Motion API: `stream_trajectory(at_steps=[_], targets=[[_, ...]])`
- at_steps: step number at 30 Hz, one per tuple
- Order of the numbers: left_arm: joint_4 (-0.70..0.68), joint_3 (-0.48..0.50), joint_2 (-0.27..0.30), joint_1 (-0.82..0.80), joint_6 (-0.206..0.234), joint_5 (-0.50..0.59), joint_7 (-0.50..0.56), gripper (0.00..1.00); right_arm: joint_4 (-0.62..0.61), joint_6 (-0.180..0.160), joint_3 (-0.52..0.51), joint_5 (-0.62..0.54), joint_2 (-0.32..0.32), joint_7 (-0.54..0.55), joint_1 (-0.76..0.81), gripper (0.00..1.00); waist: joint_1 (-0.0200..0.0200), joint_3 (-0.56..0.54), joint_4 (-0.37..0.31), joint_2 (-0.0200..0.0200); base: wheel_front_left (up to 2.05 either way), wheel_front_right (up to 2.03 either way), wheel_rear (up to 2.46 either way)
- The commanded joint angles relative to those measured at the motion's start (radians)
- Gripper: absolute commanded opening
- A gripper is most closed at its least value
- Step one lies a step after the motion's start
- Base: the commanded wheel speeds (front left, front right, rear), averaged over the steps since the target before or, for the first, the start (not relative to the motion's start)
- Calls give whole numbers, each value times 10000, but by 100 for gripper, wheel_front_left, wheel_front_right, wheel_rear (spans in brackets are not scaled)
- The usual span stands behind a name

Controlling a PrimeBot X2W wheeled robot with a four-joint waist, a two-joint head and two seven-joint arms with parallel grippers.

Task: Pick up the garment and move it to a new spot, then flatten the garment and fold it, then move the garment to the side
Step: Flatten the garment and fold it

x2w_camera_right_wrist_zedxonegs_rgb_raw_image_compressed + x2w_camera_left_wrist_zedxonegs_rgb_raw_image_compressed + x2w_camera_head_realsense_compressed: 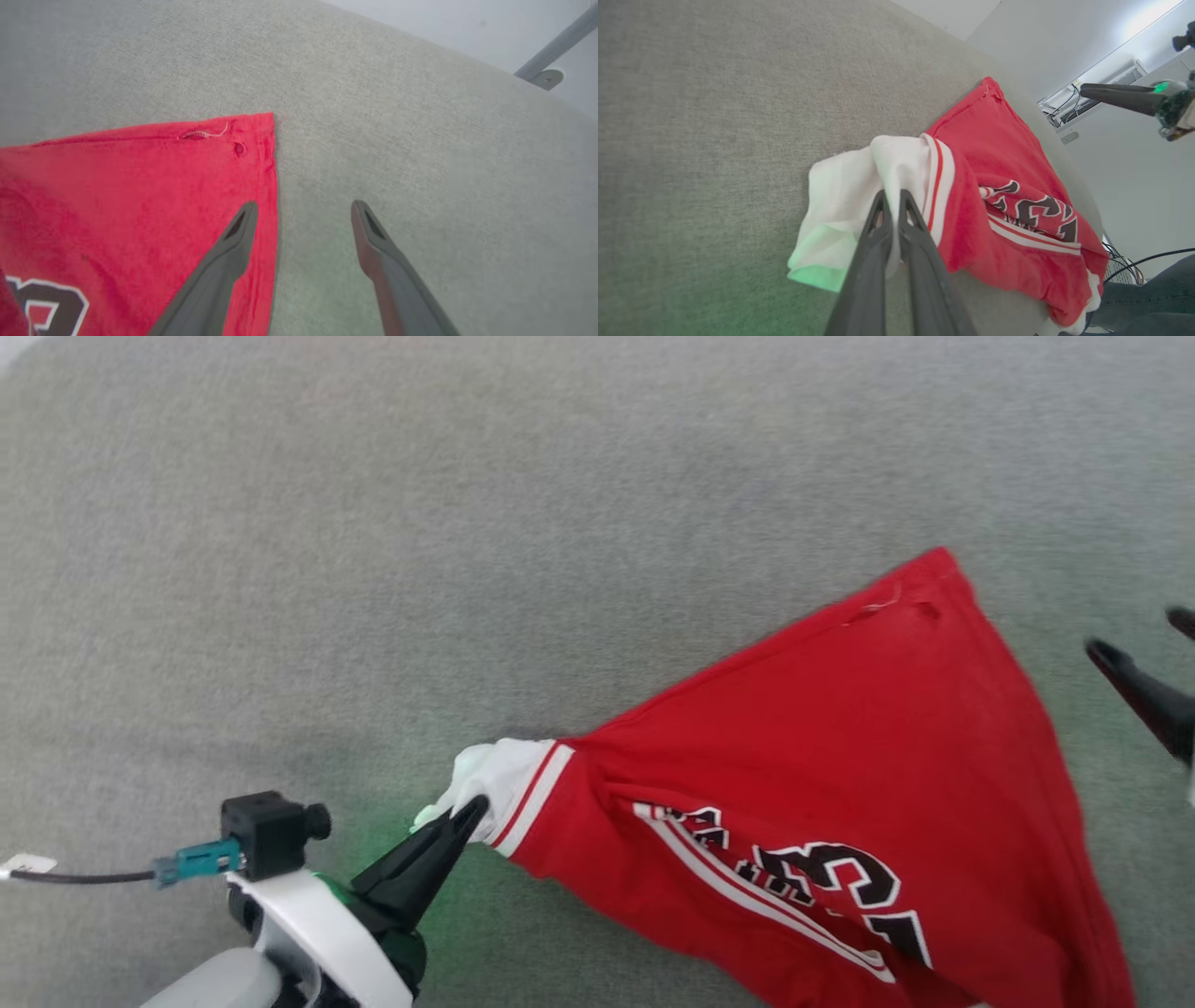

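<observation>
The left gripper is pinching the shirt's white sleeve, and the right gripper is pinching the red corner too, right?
Not quite. The right gripper pinches nothing: the right wrist view shows its fingers spread open, beside the red corner of the garment, not closed on it. The left gripper is indeed shut on the white sleeve.

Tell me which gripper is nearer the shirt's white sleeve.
Left. The left gripper is shut on the sleeve; the right gripper hovers open at the shirt's opposite corner.
</observation>
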Motion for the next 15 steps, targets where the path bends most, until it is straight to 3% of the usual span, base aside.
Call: stream_trajectory(at_steps=[1, 8, 14, 15], targets=[[-18, -31, -57, -209, 10, 62, -17, 0, 347, -4, 382, -104, 126, 10, -459, 100, 0, 283, 284, 0, 0, 0, 0], [42, -231, -620, -698, 10, 248, -17, 0, 3079, -4, 2344, -471, 332, 91, -2957, 100, 0, 892, 911, 0, 0, 0, 0], [170, -322, -949, -834, 10, 262, -15, 0, 4381, -3, 3757, -154, 191, 293, -3638, 100, 0, 992, 1165, 0, 0, 0, 0], [198, -325, -962, -834, 10, 250, -15, 0, 4493, -3, 3982, -61, 175, 308, -3696, 49, 0, 989, 1164, 0, 0, 0, 0]])
